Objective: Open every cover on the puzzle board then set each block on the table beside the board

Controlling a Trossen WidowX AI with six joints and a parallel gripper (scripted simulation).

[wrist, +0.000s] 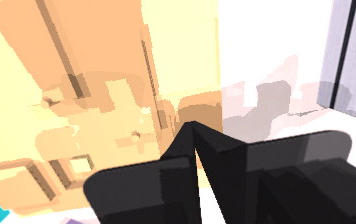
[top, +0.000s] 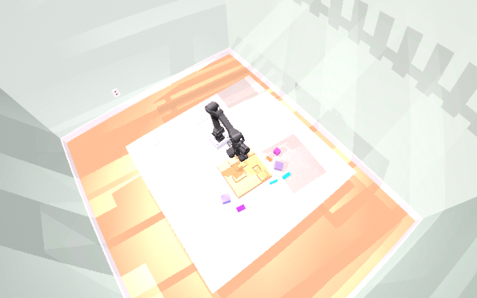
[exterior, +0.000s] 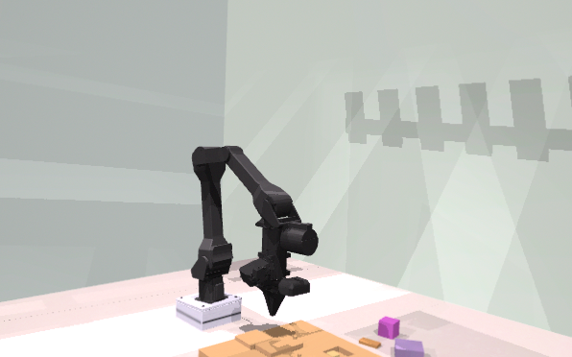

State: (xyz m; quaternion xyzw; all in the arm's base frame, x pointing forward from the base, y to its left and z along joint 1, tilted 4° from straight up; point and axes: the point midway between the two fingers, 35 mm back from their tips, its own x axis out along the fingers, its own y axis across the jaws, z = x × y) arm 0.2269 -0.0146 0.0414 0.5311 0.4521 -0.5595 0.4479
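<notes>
The orange puzzle board (top: 238,191) (exterior: 305,331) (wrist: 94,40) lies on the white table top, with several orange covers and tracks on it. One square well (wrist: 81,164) shows a pale inside. My gripper (top: 242,159) (exterior: 273,312) (wrist: 190,126) is shut on nothing and hangs a little above the board's corner nearest the arm base. Blocks lie on the table beside the board: a magenta cube (top: 277,151) (exterior: 388,326), a lilac cube (top: 278,165) (exterior: 408,346), a small orange piece (top: 269,159) (exterior: 369,342), two cyan pieces (top: 286,175) (top: 273,182), a lilac block (top: 226,198) and a flat magenta block (top: 240,207).
The arm's white base (top: 217,142) (exterior: 208,309) (wrist: 349,55) stands just behind the board. The table top sits on an orange patterned floor bounded by pale walls.
</notes>
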